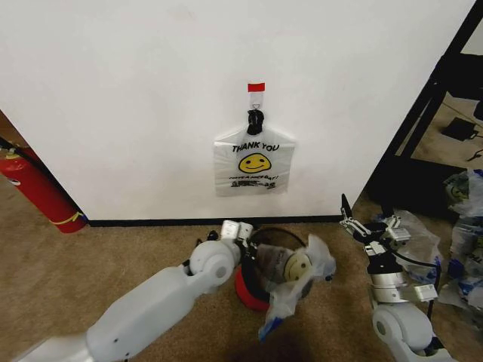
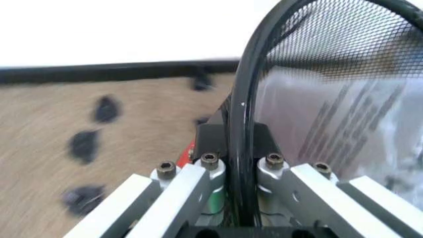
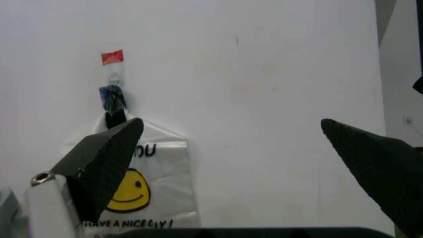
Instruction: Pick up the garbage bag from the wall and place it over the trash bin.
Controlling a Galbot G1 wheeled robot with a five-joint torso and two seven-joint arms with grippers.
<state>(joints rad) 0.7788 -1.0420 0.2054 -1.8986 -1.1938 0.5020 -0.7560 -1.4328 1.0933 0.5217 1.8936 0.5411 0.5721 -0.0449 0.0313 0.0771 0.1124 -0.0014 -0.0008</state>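
While the left gripper [image 2: 241,198] clamps the bin [image 1: 266,290] rim, the bag [image 1: 298,283] drapes over it. Right of the bin, the right gripper [image 1: 362,225] hangs wide open above bare carpet.

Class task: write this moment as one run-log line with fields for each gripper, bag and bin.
left gripper: shut on trash bin rim | right gripper: open, facing wall | garbage bag: draped over trash bin

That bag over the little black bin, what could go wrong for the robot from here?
The garbage bag sits loosely, bunched to one side of the trash bin, so it may slip off. The left gripper straddles the bin's rim; pulling away could tip the bin. The open right gripper hangs beside it and could snag the plastic.
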